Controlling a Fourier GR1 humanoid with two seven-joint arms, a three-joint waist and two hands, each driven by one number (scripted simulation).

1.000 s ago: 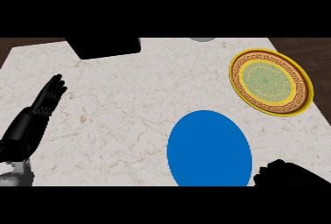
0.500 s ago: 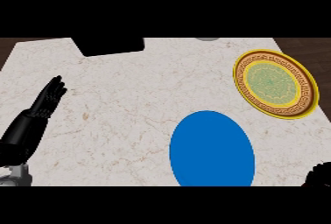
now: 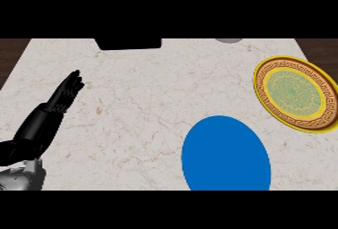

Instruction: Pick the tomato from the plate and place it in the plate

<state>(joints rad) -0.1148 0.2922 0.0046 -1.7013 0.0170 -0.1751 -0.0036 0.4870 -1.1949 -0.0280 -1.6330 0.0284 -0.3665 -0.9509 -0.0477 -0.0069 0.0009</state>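
Note:
A plain blue plate (image 3: 226, 154) lies on the marble counter at the lower middle right, with nothing on it. A yellow plate with a green patterned centre (image 3: 294, 93) sits at the right edge, also bare. No tomato shows anywhere in the head view. My left hand (image 3: 65, 95) rests at the left side, fingers straight and pointing up, holding nothing. My right hand is out of the picture.
A dark rectangular object (image 3: 128, 43) sits at the counter's far edge, left of centre. A small grey object (image 3: 228, 40) peeks in at the far edge further right. Dark wood (image 3: 13, 51) borders the counter (image 3: 145, 103) at the upper corners.
My right hand, seen at the lower right a second ago, slid out of the picture past the lower right corner. The view shifted slightly. The left hand moved slightly.

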